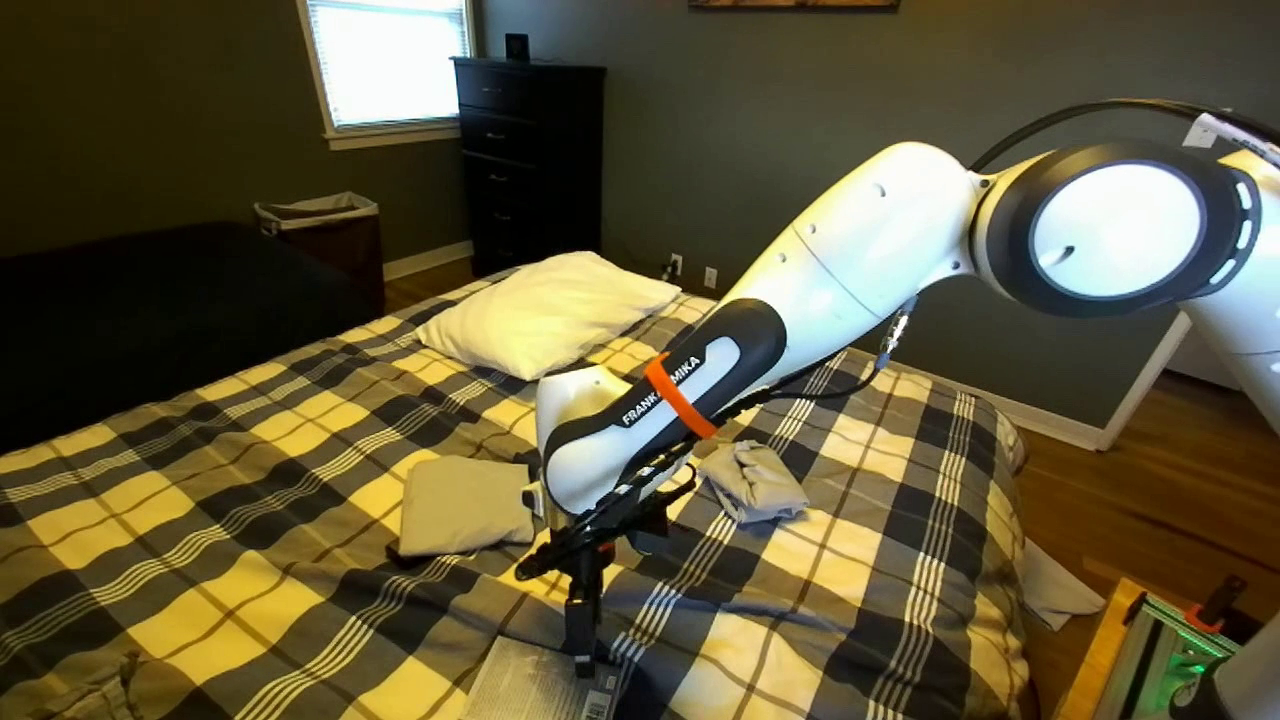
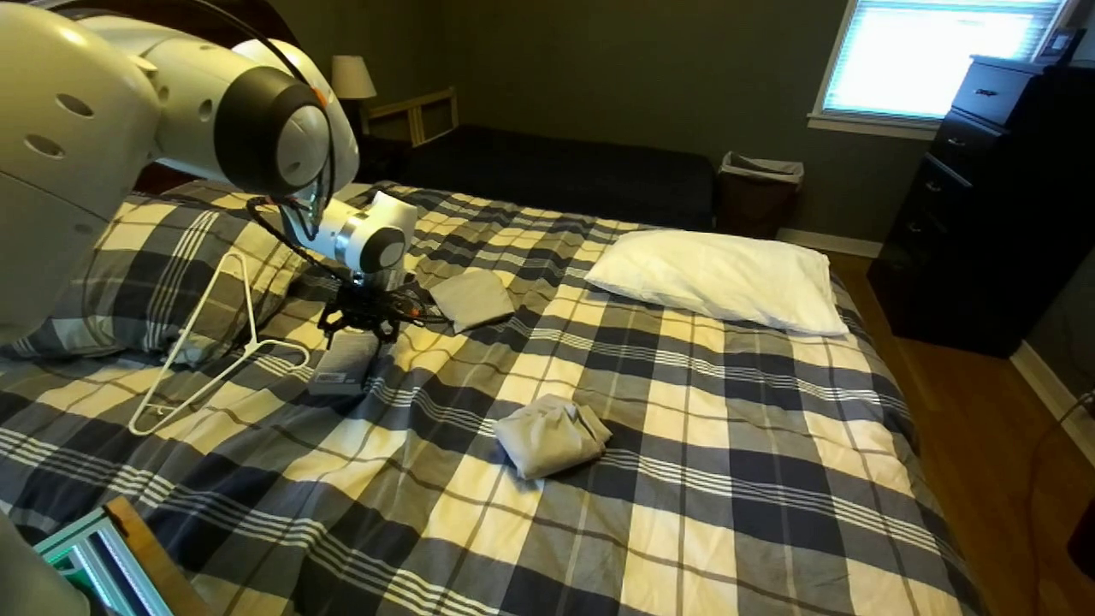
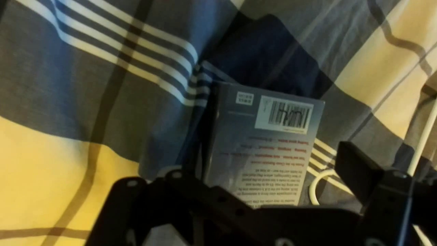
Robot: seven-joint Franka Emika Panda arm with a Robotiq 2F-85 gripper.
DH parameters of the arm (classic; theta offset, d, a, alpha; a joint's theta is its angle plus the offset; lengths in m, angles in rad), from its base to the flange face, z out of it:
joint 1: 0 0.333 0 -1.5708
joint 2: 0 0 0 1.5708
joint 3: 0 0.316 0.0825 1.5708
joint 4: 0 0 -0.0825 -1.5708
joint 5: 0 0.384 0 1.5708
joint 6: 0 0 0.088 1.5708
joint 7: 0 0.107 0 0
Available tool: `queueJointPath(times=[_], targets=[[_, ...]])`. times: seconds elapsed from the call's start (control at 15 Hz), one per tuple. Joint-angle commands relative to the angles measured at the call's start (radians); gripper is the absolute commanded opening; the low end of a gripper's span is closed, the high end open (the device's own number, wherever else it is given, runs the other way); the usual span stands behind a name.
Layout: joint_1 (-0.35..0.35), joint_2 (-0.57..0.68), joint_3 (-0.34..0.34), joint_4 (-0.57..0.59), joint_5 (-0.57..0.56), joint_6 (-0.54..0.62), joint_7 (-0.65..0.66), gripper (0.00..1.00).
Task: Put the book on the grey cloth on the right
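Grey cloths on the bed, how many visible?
2. In an exterior view: flat cloth left of the white pillow; bunched cloth nearer the foreground. The arm may hide others.

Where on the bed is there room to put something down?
In an exterior view, the bedspread is bare between the white pillow and the crumpled grey cloth, and from that cloth to the picture-right edge. It's crowded around the book: the gripper is over it and the hanger close beside.
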Motion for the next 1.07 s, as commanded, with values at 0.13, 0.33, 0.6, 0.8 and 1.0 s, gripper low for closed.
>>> queueJointPath(times=[0.13, 0.33, 0.6, 0.8, 1.0], targets=[[0.016, 0.107, 0.024, 0.097, 0.077, 0.059, 0.167, 1.00], [0.039, 0.158, 0.009, 0.141, 0.078, 0.117, 0.254, 1.00], [0.059, 0.196, -0.009, 0.179, 0.064, 0.125, 0.352, 1.00], [0.067, 0.226, -0.017, 0.223, 0.060, 0.077, 0.389, 1.00], [0.072, 0.276, -0.020, 0.288, 0.046, 0.004, 0.368, 1.00]])
